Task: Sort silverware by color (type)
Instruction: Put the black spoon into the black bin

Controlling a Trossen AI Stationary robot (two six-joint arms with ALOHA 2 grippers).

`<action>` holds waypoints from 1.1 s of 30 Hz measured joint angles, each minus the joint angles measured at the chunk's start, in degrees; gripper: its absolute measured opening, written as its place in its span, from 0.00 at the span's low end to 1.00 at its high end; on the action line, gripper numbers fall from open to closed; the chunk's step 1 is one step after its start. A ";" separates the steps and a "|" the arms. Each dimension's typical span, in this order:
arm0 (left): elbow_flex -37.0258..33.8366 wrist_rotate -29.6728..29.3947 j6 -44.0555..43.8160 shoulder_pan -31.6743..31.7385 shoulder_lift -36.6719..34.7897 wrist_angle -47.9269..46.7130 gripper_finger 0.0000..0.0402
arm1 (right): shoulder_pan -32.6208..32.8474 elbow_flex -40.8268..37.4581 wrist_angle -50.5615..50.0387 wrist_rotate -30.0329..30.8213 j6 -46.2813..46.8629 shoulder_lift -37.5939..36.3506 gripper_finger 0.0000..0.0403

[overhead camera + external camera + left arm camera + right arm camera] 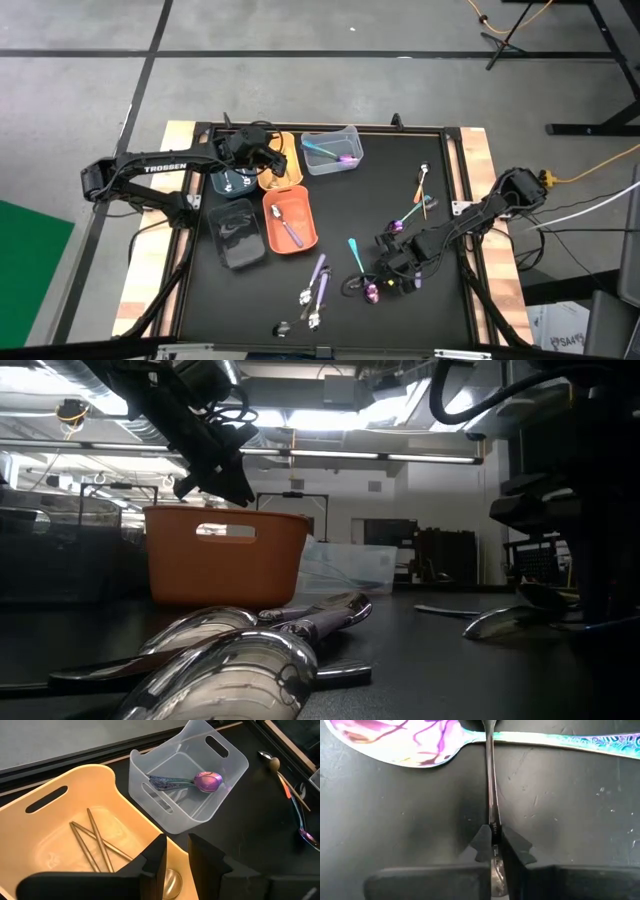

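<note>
My right gripper (493, 842) stands at the table's near right (388, 272), pointing steeply down, shut on a thin dark shiny utensil (490, 795). That utensil's far part crosses the neck of a purple iridescent spoon (395, 742) lying on the black mat. My left gripper (176, 857) hovers open over the yellow bin (60, 825) at the far left (262, 150); nothing is between its fingers. Gold pieces (92, 842) lie in that bin. The clear bin (220, 775) holds a purple-bowled spoon (206, 781). My right gripper pinches the dark utensil's slim handle (492, 826) between its two fingertips. The fingers come from above, slanting steeply down, and the handle runs straight away from them. Whether the handle rests on the mat or is raised, I cannot tell.
Orange bin (291, 220) with one purple piece, black bin (238, 233) and blue bin (228, 182) stand left of centre. Loose pieces (355, 252) lie near the front edge (315, 285), beside my right gripper and at the far right (420, 200).
</note>
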 joint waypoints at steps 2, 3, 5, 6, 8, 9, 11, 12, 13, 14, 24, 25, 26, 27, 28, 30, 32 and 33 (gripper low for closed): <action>0.00 0.00 0.00 0.00 0.00 0.01 0.18 | 0.00 0.04 0.12 -0.01 0.36 -0.07 0.01; 0.00 0.00 0.00 0.00 0.00 0.02 0.18 | 0.02 0.04 0.14 -0.01 0.56 -0.09 0.02; 0.00 0.00 0.00 -0.01 0.00 0.00 0.18 | 0.02 0.04 0.12 -0.01 0.64 -0.09 0.04; 0.00 0.00 0.00 0.00 0.00 0.00 0.18 | 0.02 0.07 0.12 -0.01 0.64 -0.09 0.05; 0.00 0.00 0.00 0.00 0.00 0.00 0.18 | 0.02 0.04 0.12 -0.02 0.38 -0.09 0.05; 0.00 0.00 0.00 0.00 0.00 0.01 0.18 | 0.02 0.06 0.15 -0.03 0.32 -0.09 0.04; 0.00 0.01 0.00 -0.01 0.00 0.00 0.18 | 0.02 0.05 0.40 -0.03 0.28 -0.09 0.02; 0.00 0.00 0.00 -0.01 0.00 0.00 0.18 | 0.02 0.04 0.64 -0.03 0.22 -0.09 0.01; 0.00 0.00 0.00 0.00 0.00 0.00 0.18 | 0.02 0.04 0.77 -0.03 0.20 -0.09 0.01; 0.00 0.00 0.00 0.00 0.00 0.00 0.18 | 0.02 0.04 0.82 -0.03 0.20 -0.09 0.01; 0.00 0.00 -0.03 0.00 0.00 0.00 0.18 | 0.04 0.04 3.67 1.00 0.16 -0.09 0.00; 0.00 0.01 -0.09 -0.01 0.00 0.01 0.18 | 0.04 0.05 4.37 1.00 0.17 -0.09 0.00; 0.00 0.02 -0.11 -0.02 0.00 0.02 0.18 | 0.04 0.04 5.00 1.00 0.17 -0.09 0.00; 0.00 0.13 -0.11 -0.11 0.00 0.02 0.18 | 0.04 0.05 5.49 1.03 0.16 -0.09 0.00; 0.00 0.26 -0.11 -0.23 0.00 0.02 0.18 | 0.04 0.04 5.98 1.40 0.17 -0.07 0.00; 0.00 0.28 -0.11 -0.76 0.00 0.08 0.18 | 0.04 0.04 6.91 2.84 0.27 -0.07 0.00; 0.00 0.47 -0.13 -1.47 0.00 0.35 0.18 | -0.18 0.06 7.14 4.18 0.35 -0.07 0.00; 0.00 0.48 -0.13 -1.87 0.00 0.60 0.18 | -0.49 0.04 7.13 4.43 0.56 -0.07 0.00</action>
